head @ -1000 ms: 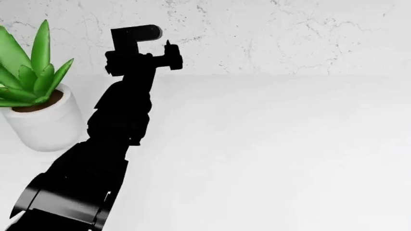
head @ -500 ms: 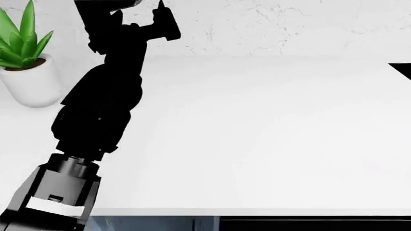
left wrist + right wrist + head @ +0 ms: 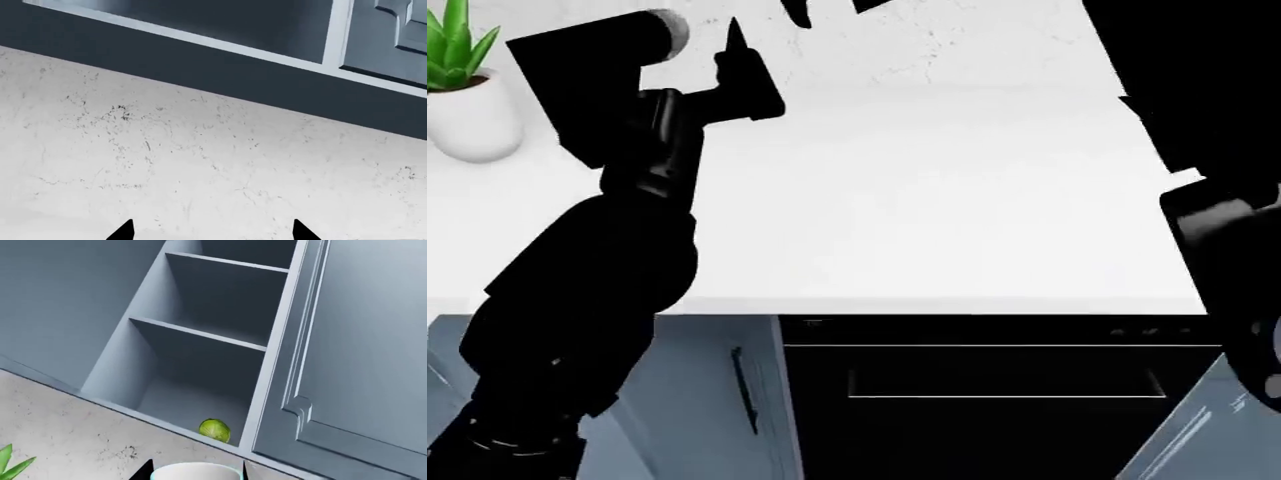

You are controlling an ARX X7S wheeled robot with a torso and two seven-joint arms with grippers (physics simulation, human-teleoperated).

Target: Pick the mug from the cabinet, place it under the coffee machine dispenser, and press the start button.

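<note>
The white worktop (image 3: 961, 200) filled most of the head view, running back to a pale marbled wall (image 3: 961, 40) and ending at a front edge above grey-blue cabinet doors (image 3: 714, 400) and a black oven (image 3: 1001, 400) with a horizontal handle. The black left arm (image 3: 587, 290) rose from the lower left corner across the worktop, and part of the right arm (image 3: 1214, 230) showed as a dark mass along the right edge, with another tall black shape above it that could not be told apart from it. In the right wrist view an open grey-blue wall cabinet (image 3: 200, 355) showed two shelves and a floor, with a closed panelled door (image 3: 360, 365) beside it. On the cabinet floor, near the front edge and close to the dividing post, lay a small round green fruit (image 3: 215, 430). A green plant in a white pot (image 3: 467, 110) stood at the far left of the worktop, near the wall and apart from the left arm. The mug (image 3: 195, 472) appeared at the edge of the right wrist view as a turquoise-rimmed white curve sitting between the two dark tips of the right gripper (image 3: 195, 470), which flanked it closely on both sides; actual contact could not be told. The left gripper (image 3: 212, 231) pointed at the marbled wall just under the wall cabinet, its two black tips spread well apart with nothing between them.
</note>
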